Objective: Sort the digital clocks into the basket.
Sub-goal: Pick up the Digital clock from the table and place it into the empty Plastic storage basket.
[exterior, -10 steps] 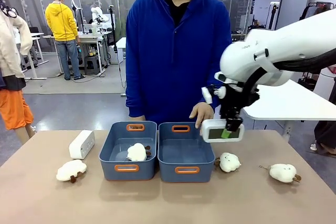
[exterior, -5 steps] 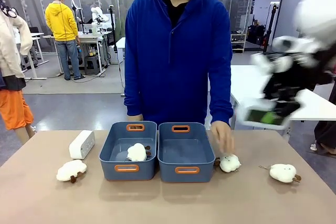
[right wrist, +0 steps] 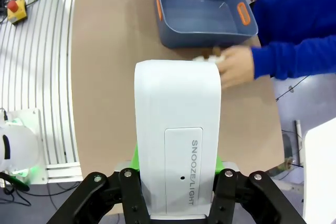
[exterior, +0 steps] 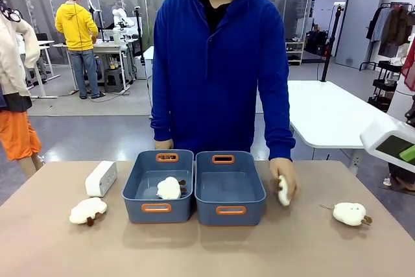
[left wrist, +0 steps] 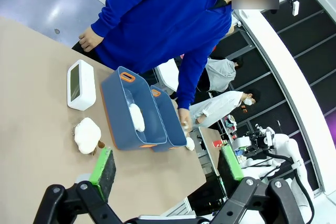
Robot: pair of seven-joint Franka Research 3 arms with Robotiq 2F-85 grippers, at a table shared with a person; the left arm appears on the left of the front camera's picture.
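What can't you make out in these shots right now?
Front view: held clock cut off by the right edge.
Front view: plush toy mostly covered by the person's hand.
Front view: table clock display faces away.
Right wrist view: held clock shows its snooze-button side, display hidden.

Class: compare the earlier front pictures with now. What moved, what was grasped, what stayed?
The right gripper, shut on a digital clock, swung from the right basket's far corner out to the picture's right edge. The person's hand dropped from there and grasped the plush toy beside that basket. The other clock, the left basket and three other plush toys stayed put.
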